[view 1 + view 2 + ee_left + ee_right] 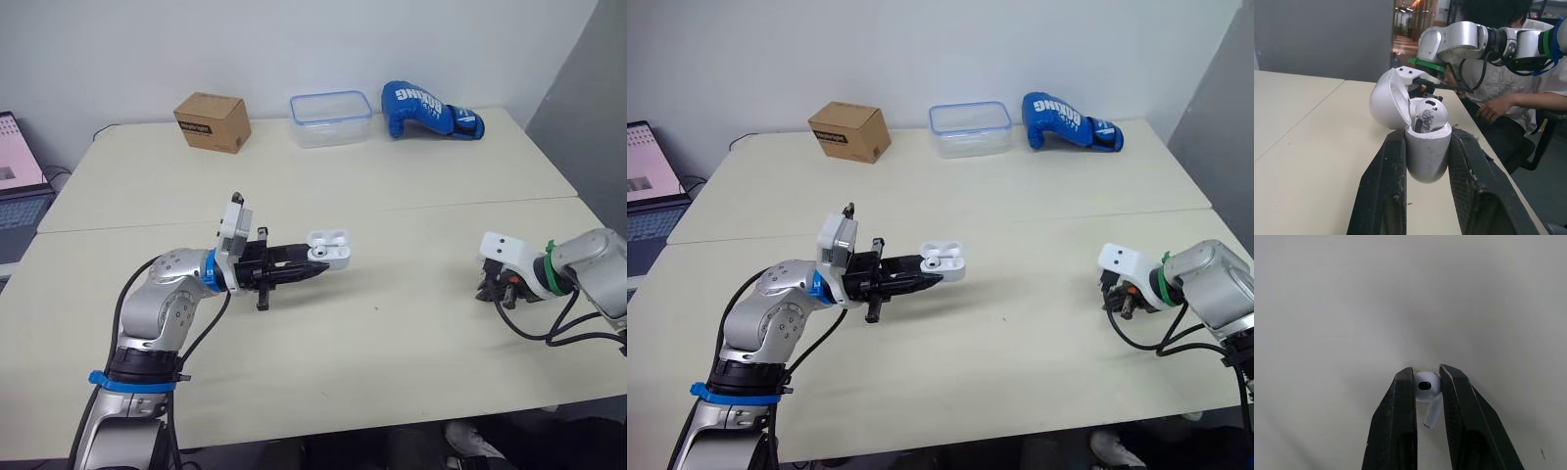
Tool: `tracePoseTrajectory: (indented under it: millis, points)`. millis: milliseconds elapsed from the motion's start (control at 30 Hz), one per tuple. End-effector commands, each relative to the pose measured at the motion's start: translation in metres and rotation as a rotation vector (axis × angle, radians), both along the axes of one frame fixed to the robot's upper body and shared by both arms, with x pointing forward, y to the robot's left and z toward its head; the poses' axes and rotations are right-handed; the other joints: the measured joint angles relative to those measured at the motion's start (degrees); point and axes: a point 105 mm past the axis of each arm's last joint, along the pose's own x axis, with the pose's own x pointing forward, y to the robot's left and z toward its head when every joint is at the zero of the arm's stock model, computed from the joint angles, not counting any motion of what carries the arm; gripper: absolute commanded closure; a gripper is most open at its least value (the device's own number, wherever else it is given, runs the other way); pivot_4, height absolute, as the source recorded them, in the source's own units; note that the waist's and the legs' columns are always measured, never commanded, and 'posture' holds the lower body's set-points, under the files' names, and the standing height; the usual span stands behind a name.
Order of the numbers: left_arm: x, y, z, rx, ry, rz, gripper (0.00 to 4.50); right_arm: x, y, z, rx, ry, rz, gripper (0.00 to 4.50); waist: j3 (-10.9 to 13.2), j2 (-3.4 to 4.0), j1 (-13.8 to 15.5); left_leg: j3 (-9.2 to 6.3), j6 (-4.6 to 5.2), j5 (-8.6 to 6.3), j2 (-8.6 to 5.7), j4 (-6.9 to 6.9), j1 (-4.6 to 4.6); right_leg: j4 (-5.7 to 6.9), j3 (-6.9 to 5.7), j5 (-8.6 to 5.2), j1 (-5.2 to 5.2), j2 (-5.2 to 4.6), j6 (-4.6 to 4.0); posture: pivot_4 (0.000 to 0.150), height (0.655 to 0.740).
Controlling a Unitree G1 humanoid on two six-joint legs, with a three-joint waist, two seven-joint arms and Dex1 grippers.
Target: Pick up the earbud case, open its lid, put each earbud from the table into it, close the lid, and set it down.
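My left gripper (318, 262) is shut on the white earbud case (330, 251), held a little above the middle of the table. In the left wrist view the case (1426, 147) sits between the two fingers with its lid (1389, 100) swung open, and one earbud (1428, 115) rests inside. At the table's right side my right gripper (487, 291) points down at the tabletop. Its wrist view shows the fingers (1399, 421) closed on a white earbud (1426, 390) whose stem hangs down against the table.
Along the far edge stand a cardboard box (213, 121), a clear plastic container with a blue rim (330, 118) and a blue boxing glove (429, 111). A laptop (17, 186) sits off the table's left. A seated person (1508, 98) appears beyond the table in the left wrist view.
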Motion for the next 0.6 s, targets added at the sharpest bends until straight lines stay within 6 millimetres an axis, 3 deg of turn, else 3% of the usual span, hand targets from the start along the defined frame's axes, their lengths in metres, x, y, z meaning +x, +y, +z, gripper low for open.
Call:
tracePoseTrajectory:
  millis: [33,333,600]
  points:
    - [-0.001,-0.002,0.009,-0.001,-0.052,-0.015,3.68,-0.002,0.02,0.019,-0.047,-0.035,0.156,4.16,0.0,0.0,-0.1,0.02,0.0,0.0,0.01,0.0,0.0,0.0,0.01,0.0,-0.01,0.0,0.0,0.15,0.7307]
    - [-0.003,-0.004,0.006,0.0,-0.054,-0.018,3.68,-0.002,0.06,0.004,-0.129,-0.005,0.385,4.16,0.0,0.0,0.1,0.0,-0.01,0.0,-0.02,-0.01,-0.02,-0.03,0.0,0.0,-0.02,-0.01,0.0,0.15,0.7307]
    - [-0.004,-0.005,0.005,0.0,-0.058,-0.012,3.68,0.0,0.065,-0.006,-0.161,0.009,0.427,4.16,0.0,0.0,0.1,-0.01,-0.01,0.0,-0.02,0.0,-0.01,-0.02,0.0,0.0,-0.01,-0.01,0.0,0.15,0.7307]
